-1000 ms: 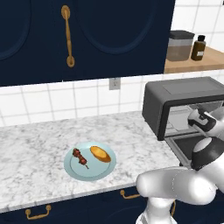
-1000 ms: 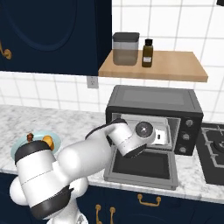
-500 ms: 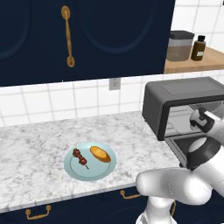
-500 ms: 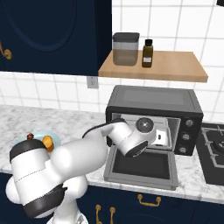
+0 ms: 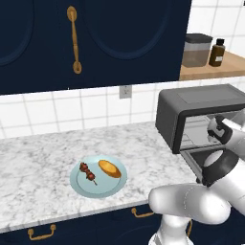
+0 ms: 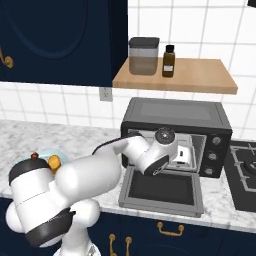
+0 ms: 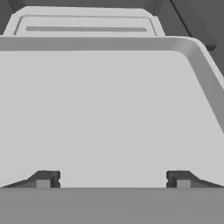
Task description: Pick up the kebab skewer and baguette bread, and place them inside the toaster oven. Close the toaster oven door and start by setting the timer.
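Boxy dark grey toaster oven [image 6: 172,117], right end of marble counter [image 5: 38,158]; door [image 6: 160,190] down. Gripper [image 7: 113,178] inside, jaws wide, empty. Pale blue plate [image 5: 81,184], counter's front edge: meat-chunk kebab skewer [image 5: 88,172], golden oval baguette [image 5: 109,168].

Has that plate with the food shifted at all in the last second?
No. The plate sits at the same spot on the marble counter, left of the toaster oven.
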